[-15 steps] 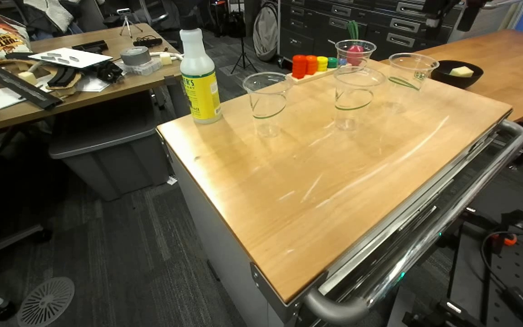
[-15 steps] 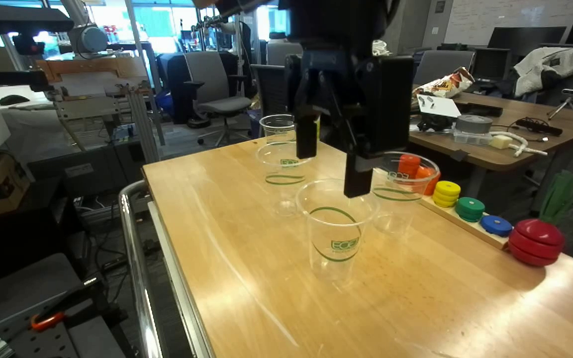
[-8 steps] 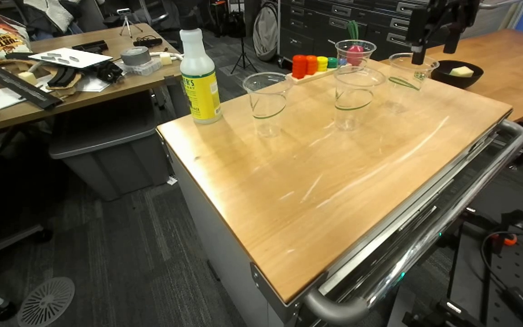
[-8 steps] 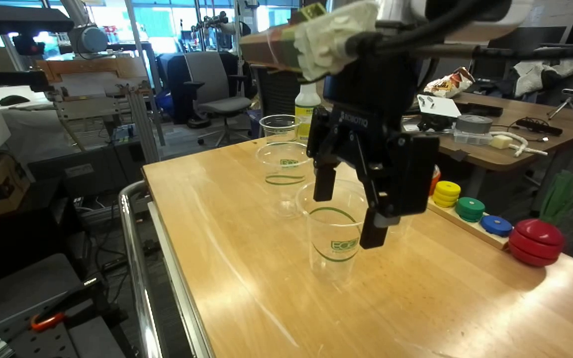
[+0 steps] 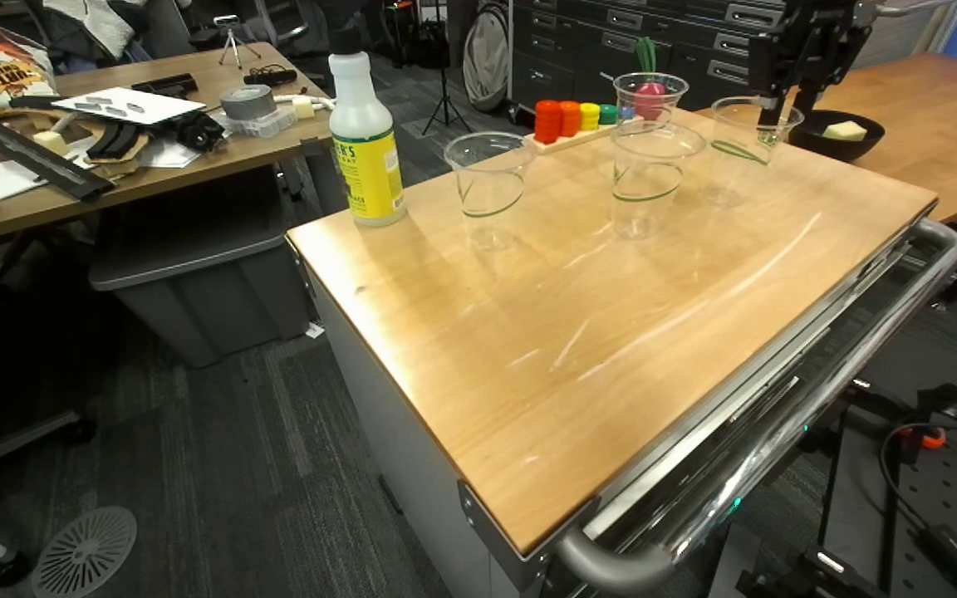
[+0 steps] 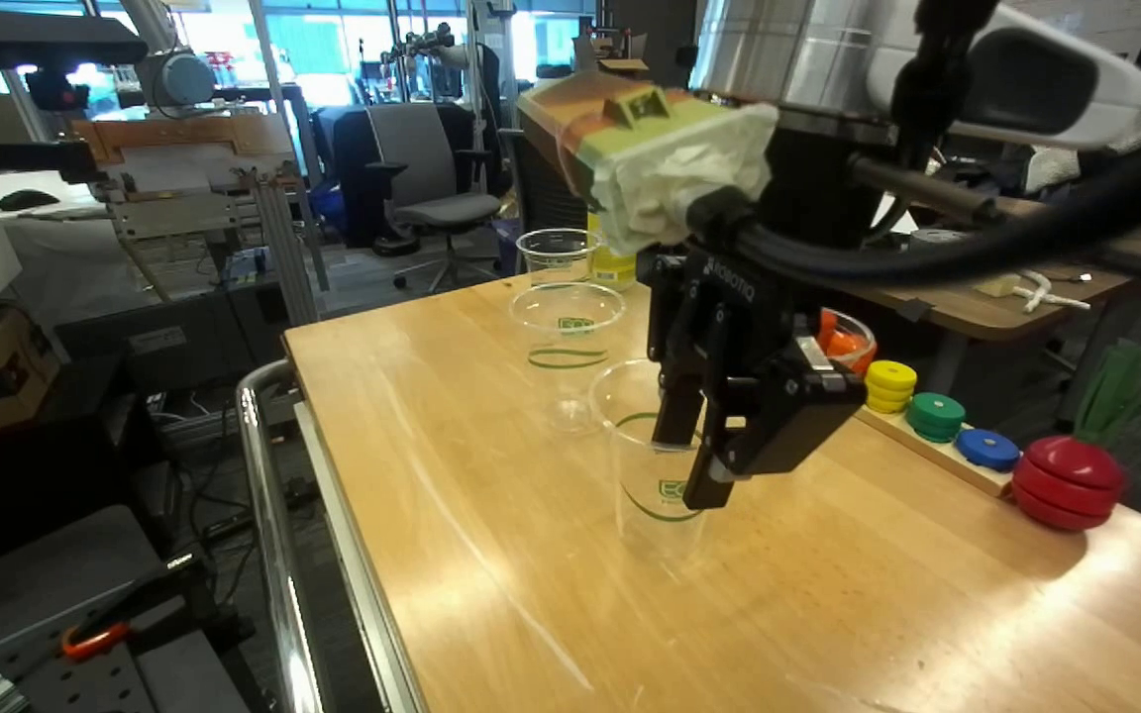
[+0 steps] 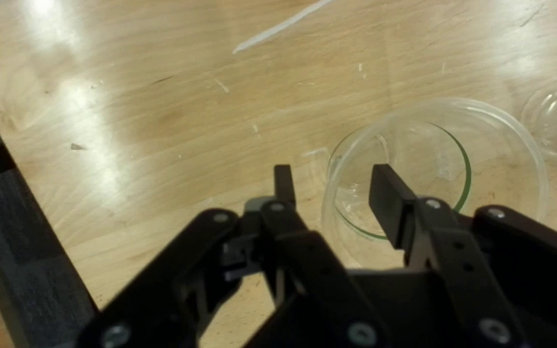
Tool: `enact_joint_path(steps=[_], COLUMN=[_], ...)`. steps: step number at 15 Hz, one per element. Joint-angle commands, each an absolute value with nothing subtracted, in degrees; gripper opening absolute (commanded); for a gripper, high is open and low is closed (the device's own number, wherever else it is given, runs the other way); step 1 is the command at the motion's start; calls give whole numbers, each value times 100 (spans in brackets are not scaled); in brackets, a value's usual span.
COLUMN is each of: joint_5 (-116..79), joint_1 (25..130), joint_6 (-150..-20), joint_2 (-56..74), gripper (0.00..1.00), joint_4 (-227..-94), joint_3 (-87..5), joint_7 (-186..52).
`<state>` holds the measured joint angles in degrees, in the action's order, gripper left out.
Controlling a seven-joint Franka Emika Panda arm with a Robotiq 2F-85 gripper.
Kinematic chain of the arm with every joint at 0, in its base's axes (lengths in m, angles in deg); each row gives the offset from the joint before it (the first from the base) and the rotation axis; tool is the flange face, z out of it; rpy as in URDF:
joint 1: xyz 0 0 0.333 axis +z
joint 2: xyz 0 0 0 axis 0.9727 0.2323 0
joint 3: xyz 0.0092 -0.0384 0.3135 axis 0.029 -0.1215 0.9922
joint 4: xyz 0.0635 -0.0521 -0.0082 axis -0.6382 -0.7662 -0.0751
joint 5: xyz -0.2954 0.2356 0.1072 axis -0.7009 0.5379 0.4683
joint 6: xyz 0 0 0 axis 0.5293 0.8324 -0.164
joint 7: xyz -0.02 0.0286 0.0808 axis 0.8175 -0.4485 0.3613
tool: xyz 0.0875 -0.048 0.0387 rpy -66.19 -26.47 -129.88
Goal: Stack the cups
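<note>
Several clear plastic cups stand upright and apart on the wooden top. Nearest in an exterior view is a cup (image 6: 665, 520) with a green ring. In the wrist view its rim (image 7: 532, 140) passes between the fingers of my gripper (image 7: 330, 186): one fingertip appears over the cup's mouth, one outside the wall. The jaws are part-way open and grip nothing; contact with the wall cannot be told. Beyond are a middle cup (image 6: 568, 356) and a far cup (image 6: 556, 255). Another cup (image 6: 853, 347) is mostly hidden behind my gripper in one exterior view, but shows in the other.
A spray bottle (image 5: 368, 166) stands at one corner of the top. Along the edge sit a wooden peg toy with coloured rings (image 6: 932, 416) and a red radish-like toy (image 6: 1066, 485). A black bowl (image 5: 837, 137) lies beyond, and a metal rail (image 5: 744, 465) runs along one side.
My gripper has come down to the nearest cup's rim, turning as it came, and its fingers have drawn closer together. The cups stand where they were.
</note>
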<state>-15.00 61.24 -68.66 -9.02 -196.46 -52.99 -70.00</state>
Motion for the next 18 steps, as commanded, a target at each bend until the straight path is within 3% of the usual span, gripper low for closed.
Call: enact_joint_path(steps=[1, 2, 4, 10, 18], joint_5=[-855, -747, -553, -84, -754], joint_1=[6042, 6027, 6007, 5957, 5909], joint_6=[-7087, -7126, -7188, -7239, -6943], joint_2=[-1106, -1114, -1100, -1237, -2476], gripper=[15, 6, 1, 5, 4], joint_4=[-19790, -19820, -19859, -20123, -20527], joint_3=[-5378, -5390, -5417, -5472, -5406], joint_7=[-7292, -7331, -7401, -7551, -7318])
